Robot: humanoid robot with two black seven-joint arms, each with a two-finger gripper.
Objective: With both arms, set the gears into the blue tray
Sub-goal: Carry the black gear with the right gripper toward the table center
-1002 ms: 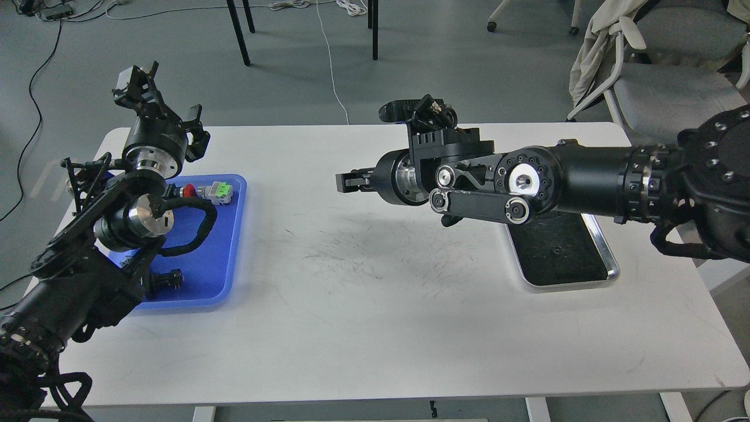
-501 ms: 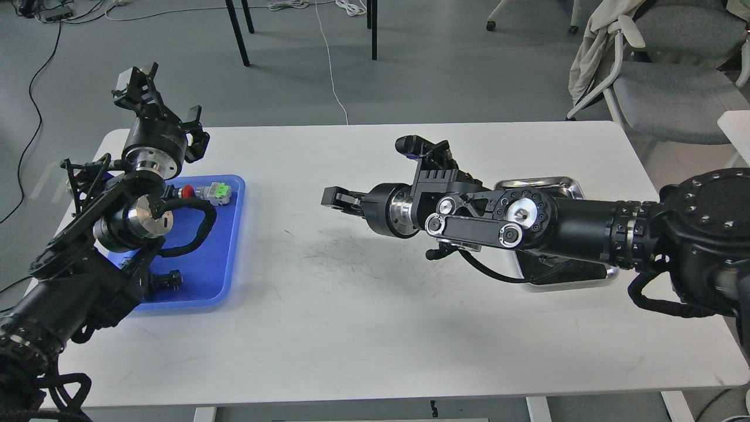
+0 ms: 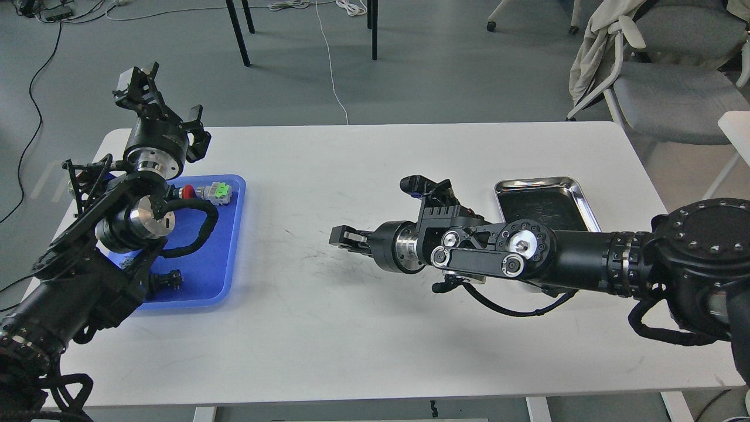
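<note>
Blue tray [image 3: 225, 258] at left, right jaws [image 3: 340, 237] nearly closed

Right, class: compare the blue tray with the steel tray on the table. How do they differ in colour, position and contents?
The blue tray is bright blue plastic; the steel tray is shiny metal with a dark bottom. The blue tray lies at the table's left side, partly hidden by the left arm; the steel tray lies right, partly hidden by the right arm. The blue tray holds a grey-and-green connector; the steel tray's visible part shows nothing clear. Both are shallow, rectangular, round-cornered.
</note>
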